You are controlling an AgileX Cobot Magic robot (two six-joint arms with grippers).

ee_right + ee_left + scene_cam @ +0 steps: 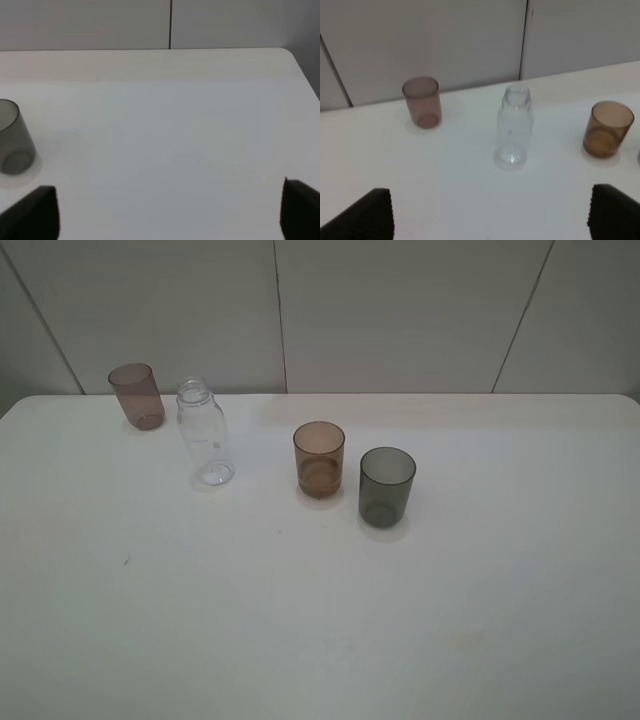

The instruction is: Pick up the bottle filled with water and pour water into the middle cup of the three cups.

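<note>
On the white table (pixel 320 620), the thing nearest the camera in the high view is the dark grey tumbler (pixel 386 486), standing upright to the right of centre; the right wrist view catches it at the frame's edge (pixel 12 137). Just beside it, slightly farther back and to its left, stands the amber middle cup (pixel 319 459), upright, close to the grey one but not touching it. Farther left and a little farther back is the clear plastic bottle (pixel 204 433), upright with an open, capless neck, well apart from the amber cup; whether it holds water cannot be told. Farthest back, near the table's rear left edge and close to the panelled wall (pixel 400 310), stands the mauve-brown tumbler (pixel 137 396). The left gripper (pixel 490 215) shows only its two dark fingertips set wide apart with nothing between them, facing the bottle (pixel 513 125), with the mauve tumbler (pixel 422 101) and amber cup (pixel 607 128) to either side. The right gripper (pixel 170 210) likewise has its fingers spread wide over bare tabletop, gripping nothing.
</note>
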